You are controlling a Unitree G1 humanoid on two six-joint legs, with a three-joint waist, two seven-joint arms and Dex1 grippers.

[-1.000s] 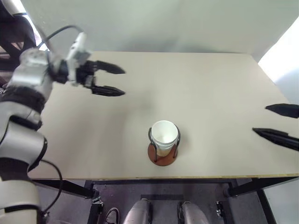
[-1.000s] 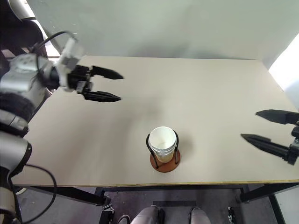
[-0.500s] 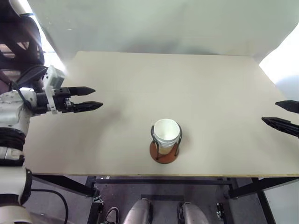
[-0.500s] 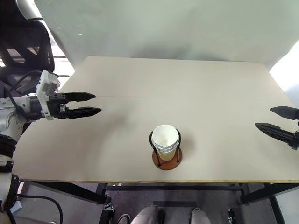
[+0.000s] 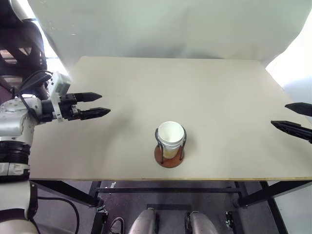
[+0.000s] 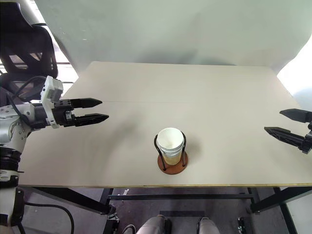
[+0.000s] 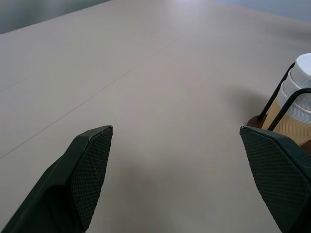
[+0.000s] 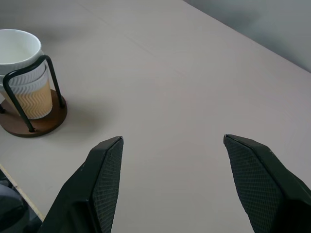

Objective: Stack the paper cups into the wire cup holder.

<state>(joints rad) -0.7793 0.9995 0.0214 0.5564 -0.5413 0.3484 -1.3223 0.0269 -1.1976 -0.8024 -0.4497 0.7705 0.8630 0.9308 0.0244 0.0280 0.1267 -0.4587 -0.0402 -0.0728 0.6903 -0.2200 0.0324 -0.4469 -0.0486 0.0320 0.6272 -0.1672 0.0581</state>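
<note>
All paper cups (image 6: 170,144) I can see sit nested in the wire cup holder (image 6: 172,162) near my surface's (image 6: 204,97) front edge, none loose; left tool (image 6: 90,110) wide, right tool (image 6: 288,124) part open, both empty, well apart from it.

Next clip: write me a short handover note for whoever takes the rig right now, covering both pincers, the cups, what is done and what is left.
Left pincer: open, empty, over the table's left side.
Right pincer: part open, empty, at the table's right edge.
Paper cups: nested in one stack, upright inside the wire cup holder near the front edge of the table. Several white rims show in the stack; the exact count is hard to read.
Done: the stacking looks finished, with no loose cup on the table.
Left: apparently nothing beyond checking the count.
</note>
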